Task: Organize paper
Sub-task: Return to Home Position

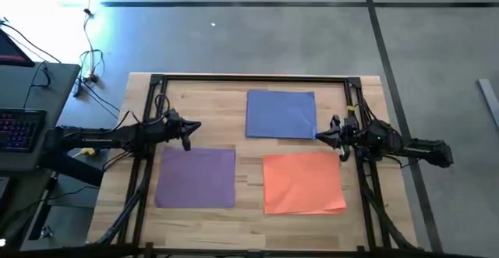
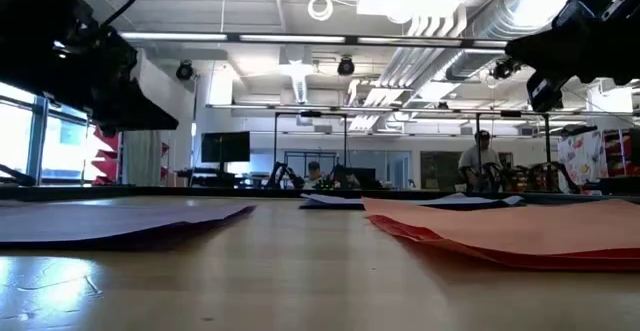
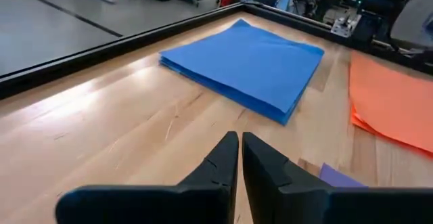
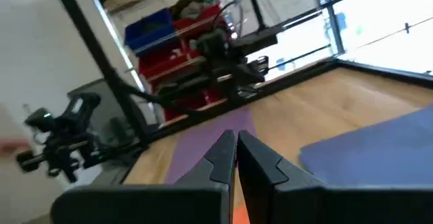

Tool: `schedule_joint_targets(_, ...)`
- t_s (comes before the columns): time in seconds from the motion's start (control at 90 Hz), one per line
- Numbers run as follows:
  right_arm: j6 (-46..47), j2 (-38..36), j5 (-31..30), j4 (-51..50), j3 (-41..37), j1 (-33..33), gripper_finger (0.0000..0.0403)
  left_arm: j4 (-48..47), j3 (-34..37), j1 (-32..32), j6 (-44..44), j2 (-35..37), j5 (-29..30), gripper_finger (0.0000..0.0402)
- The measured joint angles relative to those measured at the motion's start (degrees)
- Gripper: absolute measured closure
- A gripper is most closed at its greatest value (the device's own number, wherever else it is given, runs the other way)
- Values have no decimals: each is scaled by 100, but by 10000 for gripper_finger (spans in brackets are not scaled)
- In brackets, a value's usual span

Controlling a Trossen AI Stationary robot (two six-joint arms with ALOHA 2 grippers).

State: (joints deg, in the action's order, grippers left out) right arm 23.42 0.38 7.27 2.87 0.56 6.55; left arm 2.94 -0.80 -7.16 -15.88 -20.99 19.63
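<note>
Near, the purple stack [image 1: 196,178] lies left and the orange stack [image 1: 304,182] right; the blue stack [image 1: 281,114] sits farther back. The left gripper [image 1: 195,128], fingers pressed together and empty, hovers just beyond the purple stack's far edge. The right gripper [image 1: 323,136], likewise closed, hangs beside the gap between orange and blue. Each arm's retreat probably leads outward, away from the paper.

Place: robotics lab or workshop.
Ceiling: exposed ducts [image 2: 440,66].
Floor: bare concrete [image 1: 257,40].
Storage: red and blue bins [image 4: 154,29] on shelving.
Rear: monitor [image 2: 225,147].
</note>
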Motion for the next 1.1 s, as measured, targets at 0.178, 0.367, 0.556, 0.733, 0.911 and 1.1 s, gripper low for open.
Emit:
schedule_joint_targets(0.178,-9,8,-9,-87,0,4,402,-1,-2,0,2,0,1,401)
schedule_joint_targets(0.367,-35,11,-20,-89,-2,4,402,-6,-2,0,2,0,1,401)
schedule_joint_targets(0.556,-35,13,-22,-89,-2,4,402,-17,-4,222,7,644,9,401)
schedule_joint_targets(0.733,-35,14,-25,-89,-4,4,402,60,-10,438,7,2087,-45,401)
schedule_joint_targets(0.911,-35,39,-22,-91,-4,7,402,664,-15,488,130,2081,26,401)
schedule_joint_targets(1.1,-35,48,-24,-96,-4,7,402,-65,1,669,407,2081,-752,401)
